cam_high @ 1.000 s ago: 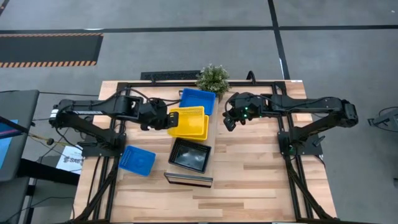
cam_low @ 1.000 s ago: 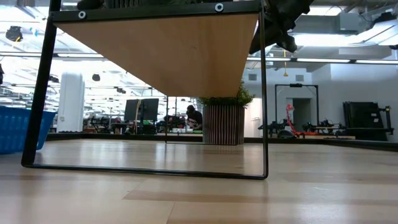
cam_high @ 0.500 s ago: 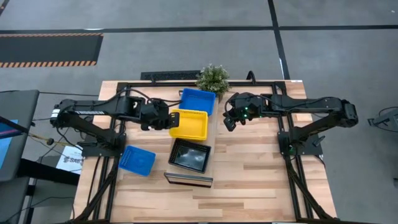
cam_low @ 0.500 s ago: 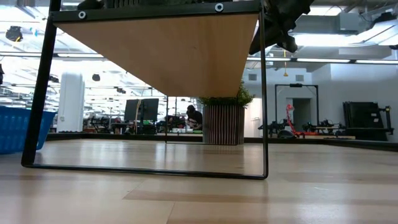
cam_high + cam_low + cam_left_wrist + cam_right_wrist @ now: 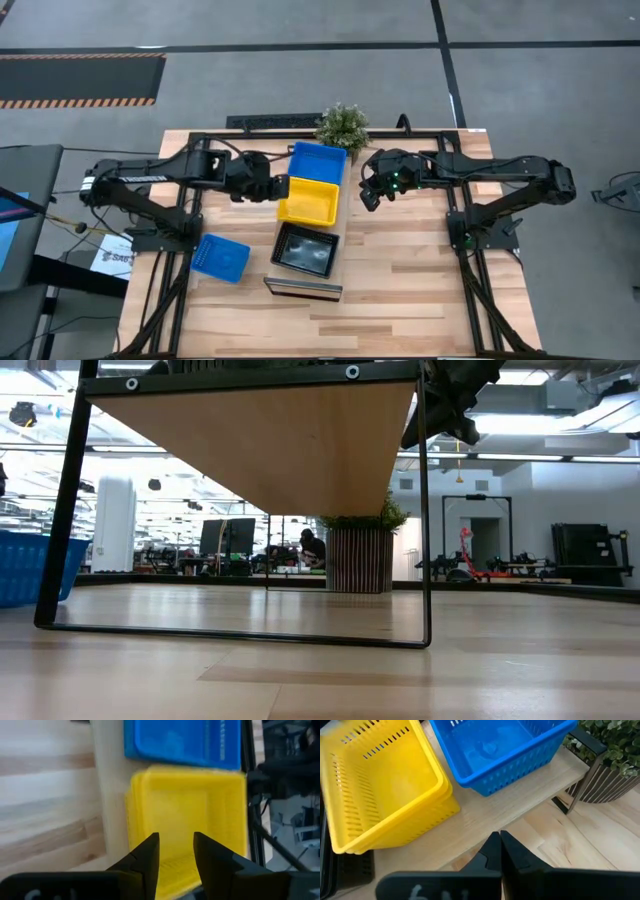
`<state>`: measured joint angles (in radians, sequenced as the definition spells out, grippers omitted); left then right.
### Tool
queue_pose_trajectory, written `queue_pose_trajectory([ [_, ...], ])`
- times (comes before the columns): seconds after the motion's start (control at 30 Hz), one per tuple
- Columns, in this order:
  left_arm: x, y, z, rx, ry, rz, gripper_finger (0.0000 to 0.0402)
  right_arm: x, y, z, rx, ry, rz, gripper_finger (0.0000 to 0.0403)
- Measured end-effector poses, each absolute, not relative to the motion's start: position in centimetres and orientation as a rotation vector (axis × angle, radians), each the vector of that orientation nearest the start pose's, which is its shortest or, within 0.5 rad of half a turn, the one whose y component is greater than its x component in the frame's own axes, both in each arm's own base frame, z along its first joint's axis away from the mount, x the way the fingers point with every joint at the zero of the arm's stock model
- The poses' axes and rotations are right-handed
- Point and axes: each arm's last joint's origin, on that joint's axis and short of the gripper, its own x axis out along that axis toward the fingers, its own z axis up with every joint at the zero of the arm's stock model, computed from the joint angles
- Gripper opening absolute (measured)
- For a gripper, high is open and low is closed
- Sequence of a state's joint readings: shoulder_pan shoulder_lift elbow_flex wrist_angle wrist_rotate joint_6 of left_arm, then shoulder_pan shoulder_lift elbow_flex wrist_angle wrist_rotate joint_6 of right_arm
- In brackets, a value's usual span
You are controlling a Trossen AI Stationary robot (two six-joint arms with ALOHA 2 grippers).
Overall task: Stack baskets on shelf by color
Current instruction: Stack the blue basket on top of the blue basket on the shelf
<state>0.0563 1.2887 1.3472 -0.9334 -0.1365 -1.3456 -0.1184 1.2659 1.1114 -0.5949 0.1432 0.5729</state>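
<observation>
Three colours of basket sat along the shelf [image 5: 343, 215] as I watched: blue basket [image 5: 318, 163] at the plant end, yellow stack [image 5: 308, 200] in the middle, black basket [image 5: 306, 249] at the near end. My left gripper [image 5: 277, 189] hovered at the yellow stack's edge, its fingers [image 5: 148, 857] spread apart with nothing between them. My right gripper [image 5: 367, 196] waited beside the shelf, fingers [image 5: 495, 851] pressed together. One loose blue basket [image 5: 220, 257] lay on the tabletop [image 5: 420, 290], well apart.
</observation>
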Motion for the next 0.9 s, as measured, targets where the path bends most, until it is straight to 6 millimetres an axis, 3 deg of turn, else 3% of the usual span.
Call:
queue_pose_trajectory([
  [0.27,23.0,2.1,36.3,-1.190,0.659,0.740,0.0097,26.0,-3.5,31.1,0.528,0.664,-0.456,0.0008],
  [0.43,19.5,1.6,36.0,-1.022,0.891,0.786,0.0077,26.0,-3.5,31.1,0.528,0.664,-0.456,0.0008],
  [0.57,17.3,0.4,35.5,-0.984,1.094,0.847,0.0077,26.0,-3.5,31.1,0.527,0.664,-0.455,0.0008],
  [0.7,16.5,-1.2,34.8,-0.800,1.248,0.765,0.0110,26.0,-3.5,31.1,0.527,0.664,-0.456,0.0008],
  [0.9,16.3,-2.8,32.9,-0.669,1.346,0.684,0.0202,26.0,-3.5,31.1,0.526,0.665,-0.456,0.0008],
])
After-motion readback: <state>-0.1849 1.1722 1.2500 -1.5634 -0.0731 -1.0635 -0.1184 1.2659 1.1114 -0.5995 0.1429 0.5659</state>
